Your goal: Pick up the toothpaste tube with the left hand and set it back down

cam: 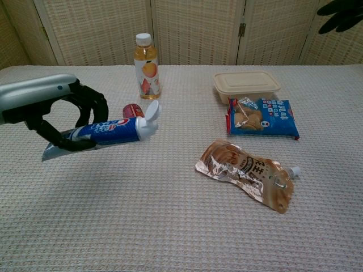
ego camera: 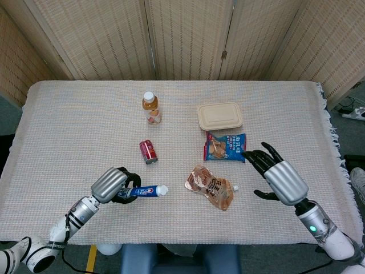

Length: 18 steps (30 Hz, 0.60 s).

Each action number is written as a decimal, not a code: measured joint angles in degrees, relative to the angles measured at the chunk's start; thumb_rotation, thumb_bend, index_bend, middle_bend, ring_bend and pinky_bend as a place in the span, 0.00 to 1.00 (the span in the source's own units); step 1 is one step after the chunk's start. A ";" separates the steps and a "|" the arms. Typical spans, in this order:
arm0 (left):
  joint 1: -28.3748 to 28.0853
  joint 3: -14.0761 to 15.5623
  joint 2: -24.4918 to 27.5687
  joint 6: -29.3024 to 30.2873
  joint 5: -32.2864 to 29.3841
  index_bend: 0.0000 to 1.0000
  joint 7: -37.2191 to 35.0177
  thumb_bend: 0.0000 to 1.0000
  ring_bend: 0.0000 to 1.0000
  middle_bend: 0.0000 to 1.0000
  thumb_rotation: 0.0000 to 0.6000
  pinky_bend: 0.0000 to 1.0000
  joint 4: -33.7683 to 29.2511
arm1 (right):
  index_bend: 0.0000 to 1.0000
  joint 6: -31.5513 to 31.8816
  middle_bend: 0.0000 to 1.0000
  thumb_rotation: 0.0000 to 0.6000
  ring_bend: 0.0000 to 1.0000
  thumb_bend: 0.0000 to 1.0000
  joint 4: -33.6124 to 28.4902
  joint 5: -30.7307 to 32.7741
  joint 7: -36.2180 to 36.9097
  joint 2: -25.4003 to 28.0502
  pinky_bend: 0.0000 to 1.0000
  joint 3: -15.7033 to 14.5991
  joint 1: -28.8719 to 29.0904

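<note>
My left hand grips the blue and white toothpaste tube near its flat end and holds it up off the table. The tube's white cap points to the right and slightly upward. My right hand hovers over the table's right part with fingers spread and holds nothing; in the chest view only its dark fingertips show at the top right corner.
On the woven tablecloth lie a red can on its side, an upright juice bottle, a beige lidded box, a blue snack bag and a brown spouted pouch.
</note>
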 measured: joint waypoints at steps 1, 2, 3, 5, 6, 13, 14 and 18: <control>-0.44 -0.45 0.21 -0.47 -0.48 0.72 -0.01 0.77 0.65 0.76 1.00 0.47 -0.58 | 0.12 -1.20 0.21 1.00 0.18 0.08 -0.79 -0.42 -0.25 0.07 0.04 0.18 1.15; -0.84 -0.90 0.38 -0.87 -0.95 0.72 0.01 0.77 0.65 0.76 1.00 0.47 -1.13 | 0.12 -2.76 0.21 1.00 0.18 0.08 -1.87 -0.89 -0.57 0.11 0.04 0.45 2.67; -1.33 -1.43 0.53 -1.38 -1.57 0.72 0.11 0.78 0.65 0.76 1.00 0.47 -1.77 | 0.13 -3.85 0.21 1.00 0.18 0.08 -2.69 -1.15 -0.81 0.11 0.04 0.67 3.77; -2.08 -2.18 0.68 -2.23 -2.54 0.72 0.30 0.78 0.66 0.77 1.00 0.48 -2.85 | 0.13 -5.63 0.20 1.00 0.18 0.08 -4.24 -1.48 -1.22 0.00 0.04 1.20 5.78; -2.38 -2.42 0.73 -2.63 -2.91 0.72 0.41 0.79 0.66 0.77 1.00 0.48 -3.30 | 0.13 -6.54 0.20 1.00 0.18 0.08 -5.18 -1.59 -1.45 -0.16 0.04 1.59 6.95; -4.11 -3.53 0.25 -4.53 -4.92 0.73 1.54 0.80 0.67 0.77 1.00 0.48 -5.98 | 0.13 -10.86 0.21 1.00 0.16 0.08 -8.04 -1.46 -2.33 -2.79 0.04 2.77 12.02; -4.26 -3.61 0.05 -4.64 -5.09 0.73 1.73 0.80 0.67 0.77 1.00 0.48 -6.15 | 0.13 -11.42 0.22 1.00 0.15 0.08 -8.17 -1.38 -2.58 -3.33 0.04 2.80 12.57; -4.82 -3.91 -0.85 -5.22 -5.94 0.73 2.24 0.80 0.67 0.77 1.00 0.49 -6.39 | 0.14 -13.50 0.24 1.00 0.14 0.08 -8.41 -1.07 -3.67 -5.41 0.04 2.69 14.45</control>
